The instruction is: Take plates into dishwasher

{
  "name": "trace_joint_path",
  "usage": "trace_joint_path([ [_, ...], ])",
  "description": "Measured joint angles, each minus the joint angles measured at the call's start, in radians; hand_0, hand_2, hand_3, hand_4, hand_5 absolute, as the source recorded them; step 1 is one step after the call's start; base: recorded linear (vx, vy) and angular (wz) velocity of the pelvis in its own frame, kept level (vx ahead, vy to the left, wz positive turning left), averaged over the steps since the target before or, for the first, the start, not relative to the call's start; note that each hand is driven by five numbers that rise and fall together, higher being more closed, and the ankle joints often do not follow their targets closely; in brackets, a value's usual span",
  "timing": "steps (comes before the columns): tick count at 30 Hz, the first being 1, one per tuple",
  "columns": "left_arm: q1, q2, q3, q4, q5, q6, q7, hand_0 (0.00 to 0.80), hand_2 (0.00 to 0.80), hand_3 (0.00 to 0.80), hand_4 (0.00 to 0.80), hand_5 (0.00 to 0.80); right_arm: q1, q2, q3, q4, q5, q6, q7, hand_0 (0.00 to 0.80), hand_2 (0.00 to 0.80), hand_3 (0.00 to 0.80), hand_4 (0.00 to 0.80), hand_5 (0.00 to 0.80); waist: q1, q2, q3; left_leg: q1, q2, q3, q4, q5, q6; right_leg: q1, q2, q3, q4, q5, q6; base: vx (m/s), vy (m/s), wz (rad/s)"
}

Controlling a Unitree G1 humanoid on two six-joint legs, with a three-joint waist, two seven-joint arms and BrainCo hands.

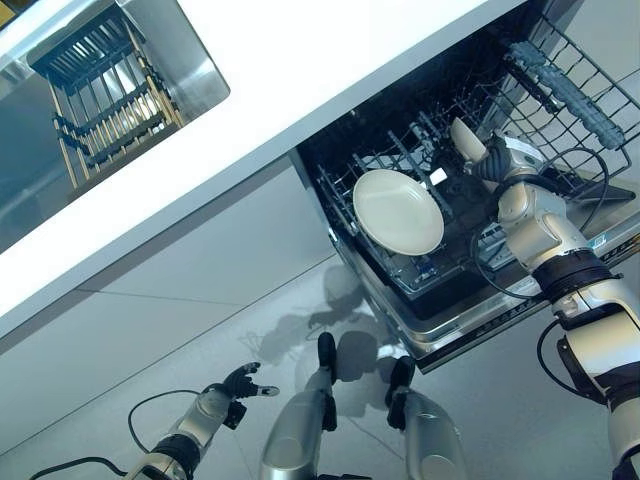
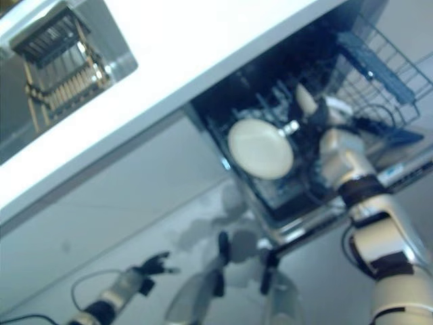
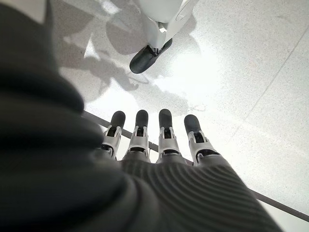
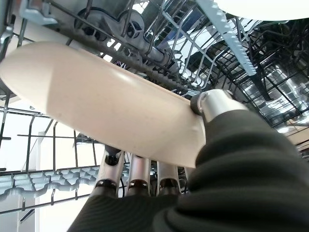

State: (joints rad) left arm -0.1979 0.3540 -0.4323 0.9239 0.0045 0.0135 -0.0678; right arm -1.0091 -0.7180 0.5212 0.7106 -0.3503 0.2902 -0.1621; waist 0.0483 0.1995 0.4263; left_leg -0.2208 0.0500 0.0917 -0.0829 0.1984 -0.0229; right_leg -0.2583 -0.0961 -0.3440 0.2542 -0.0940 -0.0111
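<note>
Bright overhead lighting; glare on the white worktop (image 1: 300,90) and pale floor (image 3: 231,63), which carries soft shadows. Dishwasher (image 1: 440,150) interior dark. Right eye view blurred throughout.

plate (image 1: 398,211) in dishwasher rack (image 1: 470,190), lying tilted, face up

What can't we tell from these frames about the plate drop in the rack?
- Whether the held plate sits between tines: in the right wrist view the plate itself covers the rack below; in the eye views the right hand and forearm block it.
- How the fingers end behind the plate: only their bases show.
- How the racked plate is supported: it hides the part of the rack beneath it.
- Left hand hangs open over the floor.
</note>
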Motion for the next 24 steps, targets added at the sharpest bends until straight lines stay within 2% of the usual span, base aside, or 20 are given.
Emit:
trace_joint_path([
  [1, 0.000, 0.000, 0.000, 0.000, 0.000, 0.000, 0.000, 0.000, 0.000, 0.000, 0.000, 0.000, 0.000, 0.001, 0.000, 0.005, 0.000, 0.001, 0.001, 0.056, 0.056, 0.056, 0.056, 0.056, 0.000, 0.000, 0.000, 0.000, 0.000, 0.000, 0.000, 0.000, 0.000, 0.000, 0.000, 0.000, 0.000, 0.000, 0.000, 0.000, 0.000, 0.00],
  [2, 0.000, 0.000, 0.000, 0.000, 0.000, 0.000, 0.000, 0.000, 0.000, 0.000, 0.000, 0.000, 0.001, 0.003, 0.000, 0.019, 0.000, 0.010, 0.001, 0.000, 0.000, 0.000, 0.000, 0.000, 0.001, 0.000, 0.000, 0.000, -0.001, 0.000, 0.000, 0.000, 0.000, 0.000, -0.001, 0.000, 0.000, 0.000, 0.000, 0.000, 0.000, 0.00],
  [7, 0.001, 0.000, 0.000, 0.000, 0.000, 0.000, 0.000, 0.000, 0.000, 0.000, 0.000, 0.000, 0.004, 0.003, 0.000, 0.055, 0.000, 0.043, 0.001, 0.000, 0.000, 0.000, 0.000, 0.000, -0.002, 0.000, 0.000, 0.000, -0.001, 0.000, 0.000, 0.000, 0.001, 0.000, -0.001, 0.000, -0.001, 0.001, 0.001, 0.000, 0.000, 0.00],
  [12, 0.001, 0.000, 0.000, 0.001, 0.000, -0.001, 0.000, 0.000, 0.000, 0.000, 0.000, 0.000, 0.004, 0.003, 0.000, 0.055, 0.000, 0.043, -0.003, 0.000, 0.000, 0.000, 0.000, 0.000, -0.001, 0.000, 0.000, 0.001, 0.000, 0.001, 0.000, 0.001, 0.001, 0.002, 0.000, 0.000, -0.001, 0.001, 0.001, 0.000, 0.000, 0.00],
  [24, 0.003, 0.000, 0.000, 0.001, 0.000, -0.001, 0.000, 0.000, 0.000, 0.000, 0.000, 0.000, 0.024, 0.002, -0.042, 0.034, 0.007, 0.035, -0.115, 0.000, 0.000, 0.000, 0.000, 0.000, -0.002, 0.000, 0.000, 0.013, 0.000, 0.001, 0.000, 0.001, 0.001, 0.014, 0.001, 0.000, -0.001, 0.001, 0.001, 0.000, 0.000, 0.00],
])
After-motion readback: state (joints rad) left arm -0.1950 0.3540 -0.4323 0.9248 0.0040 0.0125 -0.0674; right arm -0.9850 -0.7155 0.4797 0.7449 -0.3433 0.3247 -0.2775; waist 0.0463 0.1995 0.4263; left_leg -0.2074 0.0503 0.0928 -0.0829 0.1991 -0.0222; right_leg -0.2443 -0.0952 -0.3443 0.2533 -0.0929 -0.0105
